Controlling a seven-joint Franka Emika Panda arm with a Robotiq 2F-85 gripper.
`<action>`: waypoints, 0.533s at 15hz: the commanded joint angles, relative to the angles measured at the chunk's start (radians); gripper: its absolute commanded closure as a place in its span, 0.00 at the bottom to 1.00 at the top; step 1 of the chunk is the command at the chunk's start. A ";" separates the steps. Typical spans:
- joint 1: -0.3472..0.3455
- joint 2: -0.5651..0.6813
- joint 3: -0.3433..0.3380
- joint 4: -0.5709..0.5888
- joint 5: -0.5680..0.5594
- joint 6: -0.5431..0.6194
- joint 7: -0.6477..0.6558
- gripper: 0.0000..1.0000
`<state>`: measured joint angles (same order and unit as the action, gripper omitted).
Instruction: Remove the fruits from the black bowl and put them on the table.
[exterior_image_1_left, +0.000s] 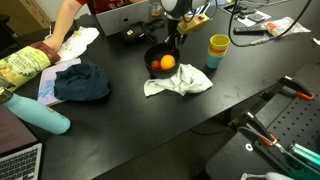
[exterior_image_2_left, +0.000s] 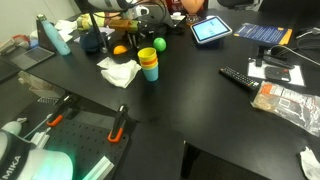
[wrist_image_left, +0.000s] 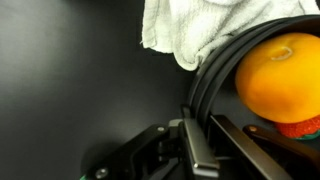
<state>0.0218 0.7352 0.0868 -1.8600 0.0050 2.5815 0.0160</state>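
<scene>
The black bowl (exterior_image_1_left: 152, 58) stands on the dark table and holds an orange (exterior_image_1_left: 167, 62) and a small red fruit (exterior_image_1_left: 155, 67). It also shows in the other exterior view (exterior_image_2_left: 112, 44), with the orange (exterior_image_2_left: 119, 50) inside. In the wrist view the orange (wrist_image_left: 281, 75) fills the right side, the red fruit (wrist_image_left: 302, 127) lies beneath it, and the bowl rim (wrist_image_left: 213, 72) curves down between my fingers. My gripper (wrist_image_left: 207, 150) straddles the rim, one finger outside and one inside, closed on it. It comes down from above (exterior_image_1_left: 174, 42).
A white cloth (exterior_image_1_left: 180, 83) (wrist_image_left: 190, 30) lies against the bowl. Stacked coloured cups (exterior_image_1_left: 217, 50) (exterior_image_2_left: 148, 62) stand beside it. A blue cloth (exterior_image_1_left: 82, 82), a teal bottle (exterior_image_1_left: 42, 113), a tablet (exterior_image_2_left: 210, 29) and a remote (exterior_image_2_left: 240, 77) lie further off.
</scene>
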 joint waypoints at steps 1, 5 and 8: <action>-0.018 -0.093 0.027 -0.181 0.017 0.041 -0.076 0.97; -0.026 -0.126 0.043 -0.239 0.032 0.078 -0.099 0.61; -0.026 -0.130 0.042 -0.252 0.026 0.091 -0.107 0.41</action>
<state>0.0115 0.6427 0.1141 -2.0675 0.0102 2.6413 -0.0534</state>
